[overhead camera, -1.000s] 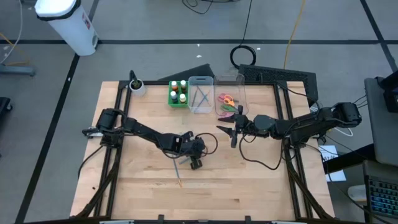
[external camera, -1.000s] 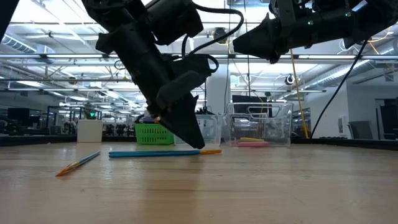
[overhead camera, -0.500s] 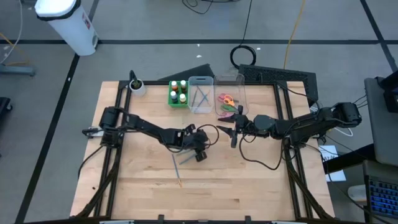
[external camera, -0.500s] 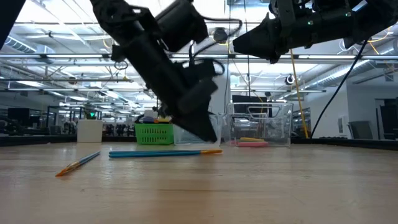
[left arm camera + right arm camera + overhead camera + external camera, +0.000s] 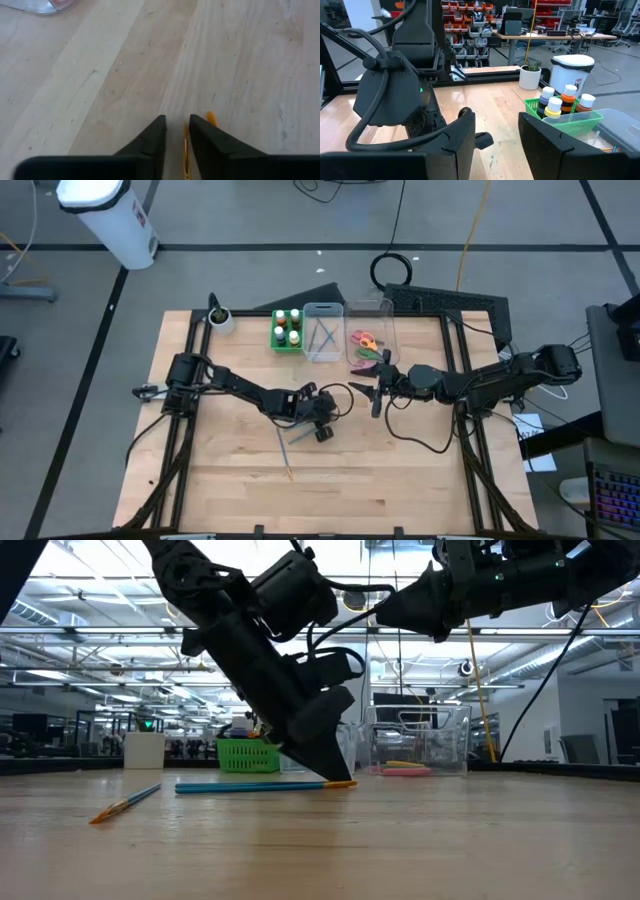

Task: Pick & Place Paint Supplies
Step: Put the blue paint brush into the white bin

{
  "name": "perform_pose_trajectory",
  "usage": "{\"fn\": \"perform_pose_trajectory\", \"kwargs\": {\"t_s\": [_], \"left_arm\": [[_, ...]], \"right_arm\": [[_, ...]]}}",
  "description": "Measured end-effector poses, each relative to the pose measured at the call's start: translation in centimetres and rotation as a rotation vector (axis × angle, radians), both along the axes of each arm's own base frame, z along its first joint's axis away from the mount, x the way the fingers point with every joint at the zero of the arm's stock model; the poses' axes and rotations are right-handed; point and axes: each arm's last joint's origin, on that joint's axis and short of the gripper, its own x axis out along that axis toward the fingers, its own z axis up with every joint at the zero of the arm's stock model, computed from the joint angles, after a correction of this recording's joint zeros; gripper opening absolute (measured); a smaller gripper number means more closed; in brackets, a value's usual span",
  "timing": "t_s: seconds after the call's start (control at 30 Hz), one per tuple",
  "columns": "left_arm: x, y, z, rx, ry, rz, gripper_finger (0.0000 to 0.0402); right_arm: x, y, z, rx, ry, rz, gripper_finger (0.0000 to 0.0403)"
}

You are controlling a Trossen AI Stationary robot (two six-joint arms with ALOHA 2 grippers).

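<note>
A thin blue-handled brush (image 5: 255,786) with an orange end lies flat on the table. My left gripper (image 5: 322,431) points down at that end (image 5: 340,782). In the left wrist view its fingers (image 5: 176,131) stand a narrow gap apart, and a strip of orange (image 5: 185,147) shows between them. A second brush, orange and blue (image 5: 125,804), lies nearer the left edge (image 5: 287,465). My right gripper (image 5: 375,392) hangs open and empty above the table, near the clear bins (image 5: 496,120). White-capped paint bottles (image 5: 287,328) stand in a green tray. My left gripper comes from above, slanting toward the table's right, with its fingertips (image 5: 335,776) down at the blue brush's orange end (image 5: 185,147). The brush lies flat on the table, partly under one finger. I cannot tell whether the fingers touch it.
Along the far edge stand the green tray (image 5: 274,332), a clear bin with brushes (image 5: 322,332), a clear bin with scissors (image 5: 366,340) and a small potted plant (image 5: 219,318). Bare wood lies toward the near edge (image 5: 380,480). A cable (image 5: 340,402) loops by my left wrist.
My left gripper has shifted slightly toward the far edge and come down at the blue brush's orange end. Both brushes lie where they were.
</note>
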Motion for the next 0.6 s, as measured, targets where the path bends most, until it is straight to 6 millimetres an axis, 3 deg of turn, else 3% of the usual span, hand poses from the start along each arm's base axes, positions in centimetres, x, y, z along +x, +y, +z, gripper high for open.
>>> {"fn": "perform_pose_trajectory", "kwargs": {"t_s": [0.17,0.4,0.5,0.6], "left_arm": [[-0.1,0.3,-0.1,-0.017,0.022,0.007,0.001],[-0.2,0.7,0.7,-0.013,-0.004,0.006,0.0004],[-0.7,0.8,2.6,0.049,-0.026,-0.004,0.0003],[-0.8,1.0,6.4,0.102,-0.145,-0.015,0.0002]], "right_arm": [[0.0,0.0,0.0,0.001,0.0,0.0,0.0141],[0.0,0.0,0.0,0.001,0.0,0.0,0.0141],[0.0,0.0,0.0,-0.003,0.002,0.0,0.0141],[0.0,0.0,-0.1,-0.005,0.008,-0.001,0.0141]]}}
